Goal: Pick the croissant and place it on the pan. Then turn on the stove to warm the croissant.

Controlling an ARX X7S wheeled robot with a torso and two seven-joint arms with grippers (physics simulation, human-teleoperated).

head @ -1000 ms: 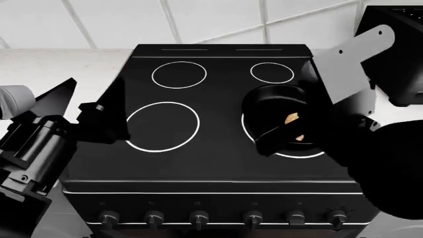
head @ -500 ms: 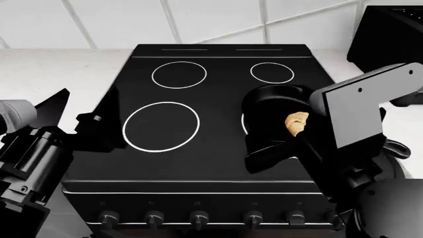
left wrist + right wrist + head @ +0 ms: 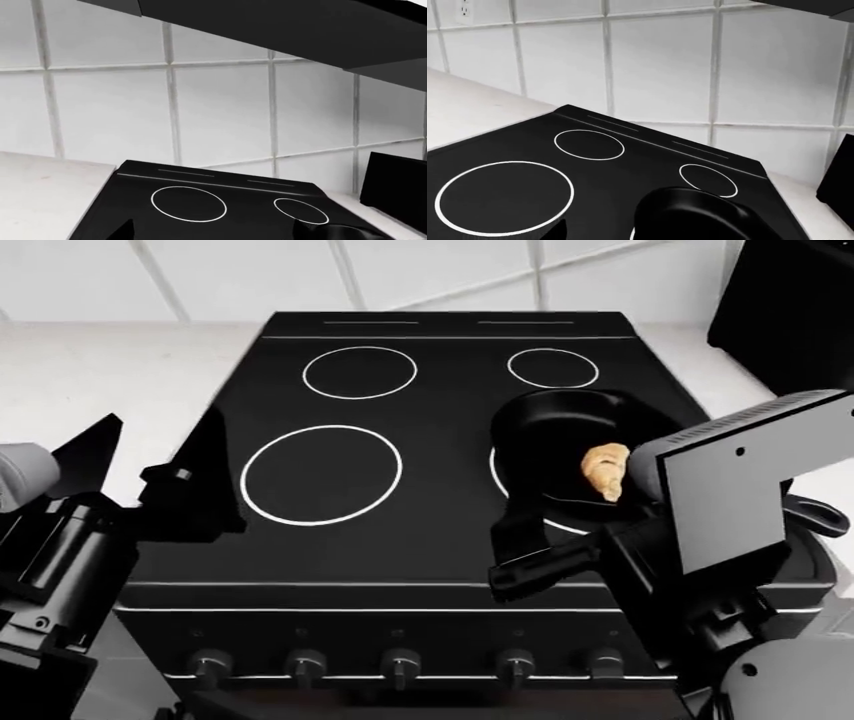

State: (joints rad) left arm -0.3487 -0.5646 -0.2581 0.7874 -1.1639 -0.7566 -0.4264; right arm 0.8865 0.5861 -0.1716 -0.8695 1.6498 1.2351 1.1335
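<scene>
The croissant, small and golden-tan, lies inside the black pan, near its middle. The pan sits on the front right burner ring of the black glass-top stove. My right gripper hovers open just in front of the pan, over the stove's front right part, with nothing held. In the right wrist view the pan is close below, one of the fingertips shows, and the croissant is hidden. My left gripper stands open and empty at the stove's left edge, its jaws wide apart.
A row of round knobs runs along the stove's front panel, below my right gripper. A black toaster stands on the counter at the back right. White counter lies left of the stove, with a tiled wall behind.
My right gripper has drawn back from over the pan toward the stove's front edge, uncovering the croissant lying in the pan. The left arm has hardly moved.
</scene>
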